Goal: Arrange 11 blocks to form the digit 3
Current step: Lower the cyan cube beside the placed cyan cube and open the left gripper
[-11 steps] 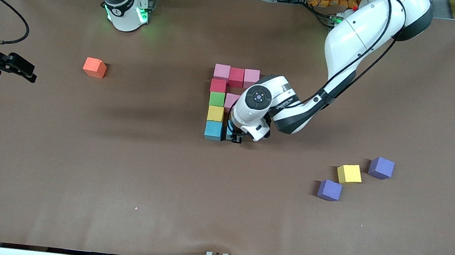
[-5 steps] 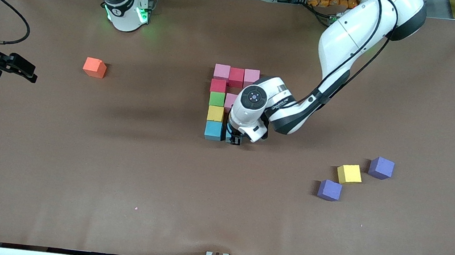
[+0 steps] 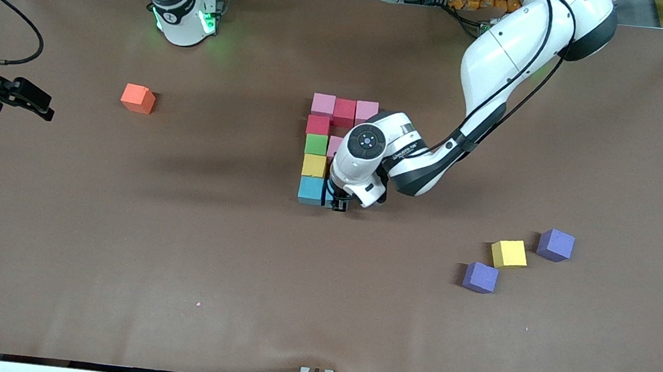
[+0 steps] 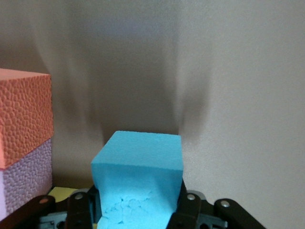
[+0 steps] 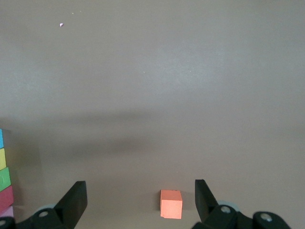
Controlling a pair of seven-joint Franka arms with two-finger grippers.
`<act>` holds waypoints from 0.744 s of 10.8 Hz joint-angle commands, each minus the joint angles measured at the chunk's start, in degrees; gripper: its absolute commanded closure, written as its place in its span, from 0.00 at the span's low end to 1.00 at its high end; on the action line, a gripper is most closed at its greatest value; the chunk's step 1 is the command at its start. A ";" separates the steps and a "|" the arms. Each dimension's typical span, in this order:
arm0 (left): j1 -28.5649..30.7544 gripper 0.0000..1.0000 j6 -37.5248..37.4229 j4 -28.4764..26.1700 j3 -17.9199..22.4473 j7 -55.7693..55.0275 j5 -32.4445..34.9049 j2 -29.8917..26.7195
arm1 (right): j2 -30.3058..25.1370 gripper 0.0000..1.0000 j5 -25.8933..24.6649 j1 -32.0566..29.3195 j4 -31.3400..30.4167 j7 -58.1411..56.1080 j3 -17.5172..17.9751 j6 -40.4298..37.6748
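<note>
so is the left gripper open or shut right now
Shut on a light blue block: in the left wrist view the left gripper has a finger on each side of it.

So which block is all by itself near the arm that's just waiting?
Start at the right arm's end of the table, where the open right claw waits. The lone orange block sits between it and the coloured block figure. Nothing touches it.

held block (image 4: pixel 138 176) beside column's nearest block (image 3: pixel 310 189)
</note>
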 commanded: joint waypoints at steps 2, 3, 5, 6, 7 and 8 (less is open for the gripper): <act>-1.20 0.95 0.21 1.58 0.75 0.42 -1.35 0.82 | -0.36 0.00 -0.59 0.24 0.66 -0.19 -0.10 0.71; -1.46 0.92 0.21 1.58 0.75 0.42 -1.35 0.91 | -0.36 0.00 -0.50 0.33 0.66 -0.28 -0.10 1.33; -1.56 0.92 0.21 1.66 0.75 0.42 -1.35 1.09 | -0.27 0.00 -0.59 0.51 0.66 -0.36 -0.02 1.51; -1.56 0.91 0.56 1.92 0.75 0.42 -1.35 1.09 | -0.27 0.00 -0.68 1.03 0.66 -0.36 -0.02 1.42; -1.56 0.91 0.56 2.01 0.75 0.42 -1.35 1.26 | -0.36 0.00 -2.07 1.30 0.75 -0.36 -0.02 1.25; -1.56 0.75 0.56 2.02 0.75 0.50 -1.35 1.26 | -0.62 0.00 -2.60 1.30 1.01 0.07 -0.02 1.07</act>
